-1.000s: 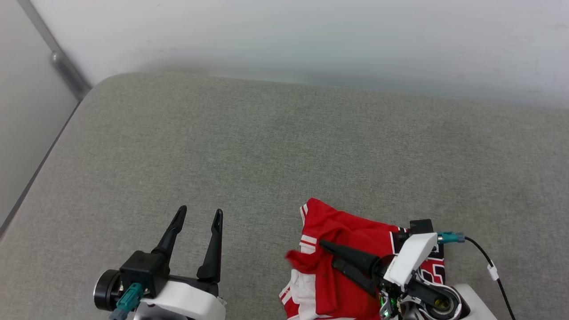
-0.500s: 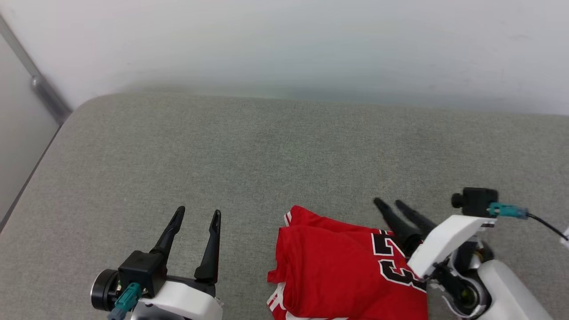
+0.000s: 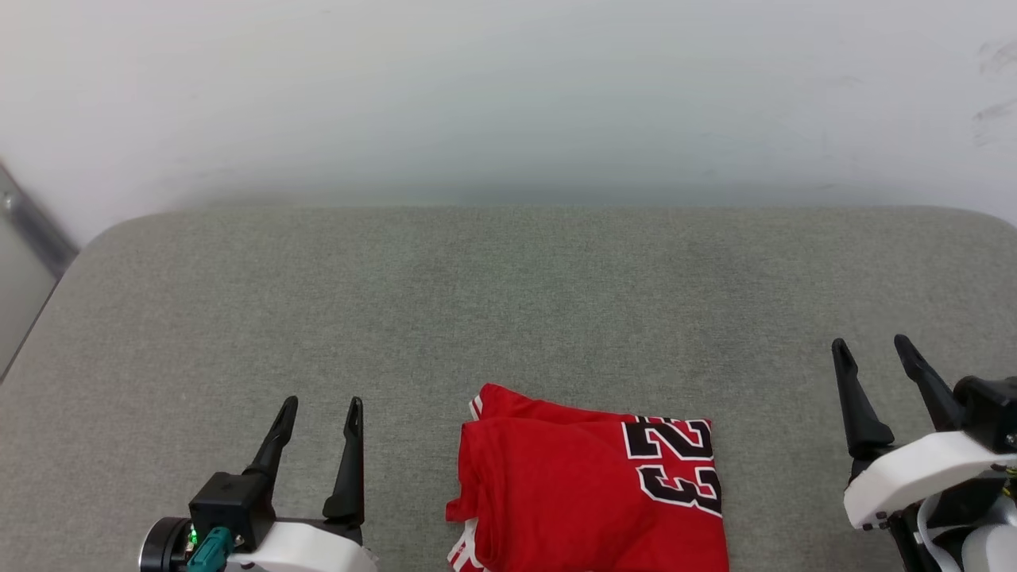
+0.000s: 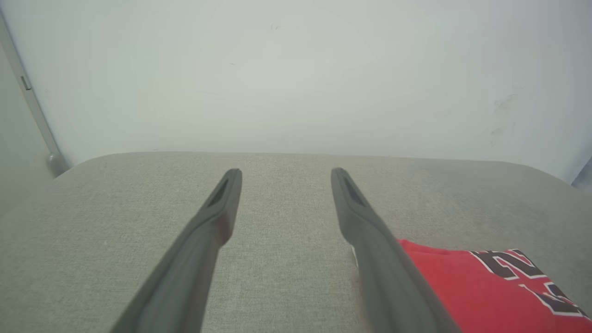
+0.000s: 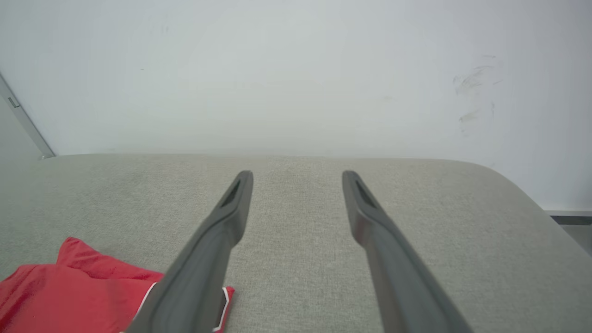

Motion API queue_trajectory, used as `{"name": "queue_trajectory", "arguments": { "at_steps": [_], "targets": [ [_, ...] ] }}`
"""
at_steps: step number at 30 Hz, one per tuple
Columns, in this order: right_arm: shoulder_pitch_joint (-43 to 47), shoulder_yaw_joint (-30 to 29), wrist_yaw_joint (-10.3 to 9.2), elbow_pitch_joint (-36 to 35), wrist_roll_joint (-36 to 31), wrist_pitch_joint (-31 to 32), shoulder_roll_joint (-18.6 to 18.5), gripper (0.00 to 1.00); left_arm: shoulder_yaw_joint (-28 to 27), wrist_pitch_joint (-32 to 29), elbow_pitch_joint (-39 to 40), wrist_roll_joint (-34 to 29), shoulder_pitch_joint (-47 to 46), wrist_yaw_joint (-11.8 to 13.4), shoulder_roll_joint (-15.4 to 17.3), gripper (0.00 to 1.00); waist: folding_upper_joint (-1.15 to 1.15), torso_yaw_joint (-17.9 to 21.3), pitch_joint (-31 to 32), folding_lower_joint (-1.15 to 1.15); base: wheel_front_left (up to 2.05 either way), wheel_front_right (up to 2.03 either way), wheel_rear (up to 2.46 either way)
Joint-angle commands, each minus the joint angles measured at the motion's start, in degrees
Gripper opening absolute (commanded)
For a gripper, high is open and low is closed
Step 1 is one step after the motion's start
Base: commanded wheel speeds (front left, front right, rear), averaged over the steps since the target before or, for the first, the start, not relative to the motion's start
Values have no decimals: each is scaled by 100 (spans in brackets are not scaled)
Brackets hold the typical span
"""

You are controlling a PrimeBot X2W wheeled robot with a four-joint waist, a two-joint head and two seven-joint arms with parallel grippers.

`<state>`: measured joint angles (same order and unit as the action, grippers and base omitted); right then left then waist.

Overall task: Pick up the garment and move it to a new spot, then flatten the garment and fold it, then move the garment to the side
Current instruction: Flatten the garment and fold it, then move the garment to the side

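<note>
The garment, a red jersey folded into a compact rectangle, lies on the grey cushion near the bottom middle of the head view, its black white-edged "23" facing up at the right side. White striped trim peeks out at its lower left. My left gripper stands open to the left of the garment, apart from it. My right gripper stands open to the right, also apart. The garment shows at the lower right of the left wrist view and the garment at the lower left of the right wrist view.
The grey cushioned surface stretches wide behind and beside the garment. A pale wall runs along its far edge. A metal strip stands at the far left corner.
My right gripper let go of the garment, lifted off it and swung out to the right, now open. The folded garment lies flat. The head camera turned, shifting the whole picture.
</note>
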<state>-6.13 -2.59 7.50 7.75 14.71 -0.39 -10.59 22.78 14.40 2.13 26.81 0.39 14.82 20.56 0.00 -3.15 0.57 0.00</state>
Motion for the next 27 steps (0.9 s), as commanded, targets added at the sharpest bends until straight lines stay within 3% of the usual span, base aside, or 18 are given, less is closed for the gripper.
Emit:
{"name": "queue_trajectory", "arguments": {
  "at_steps": [1,11,27],
  "targets": [
    [236,-84,-2,-366,-199,60,148,100,-57,43,-20,-45,78,49,-9,100,0,75,77,0,0,0,0],
    [1113,-94,-2,-1629,-645,414,621,100,-135,64,-73,-192,365,196,113,100,0,135,262,0,0,0,0],
    [1532,7,-2,-2023,-599,592,773,100,-180,78,-65,-242,399,191,180,100,0,141,301,0,0,0,0]
  ]
}}
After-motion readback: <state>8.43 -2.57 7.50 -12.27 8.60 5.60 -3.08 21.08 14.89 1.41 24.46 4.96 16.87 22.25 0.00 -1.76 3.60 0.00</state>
